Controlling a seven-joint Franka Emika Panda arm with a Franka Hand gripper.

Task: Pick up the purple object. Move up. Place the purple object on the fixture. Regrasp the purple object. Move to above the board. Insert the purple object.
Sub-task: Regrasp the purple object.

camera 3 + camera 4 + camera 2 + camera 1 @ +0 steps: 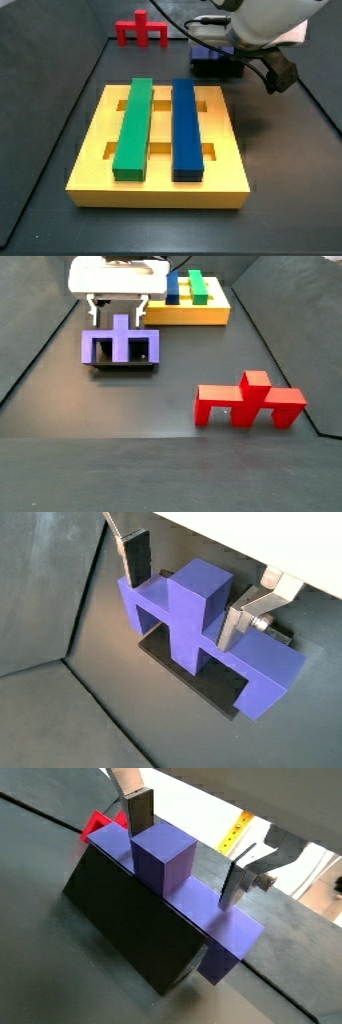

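The purple object (163,856) rests across the top of the black fixture (127,918), its long bar lying level and one short arm pointing up. My gripper (189,848) is open and straddles that upright arm, with a gap showing on the side of one finger (140,813). In the wrist view from the opposite side, the gripper (189,590) stands the same way over the purple object (187,607) and the fixture (207,688). A side view shows the gripper (115,311) just above the purple object (120,346). The yellow board (94,150) lies apart from it.
The board carries a green bar (134,125) and a dark blue bar (187,125) in its slots. A red legged piece (247,401) stands on the dark floor away from the fixture (127,364). The robot arm (261,25) hangs over the fixture's end of the table.
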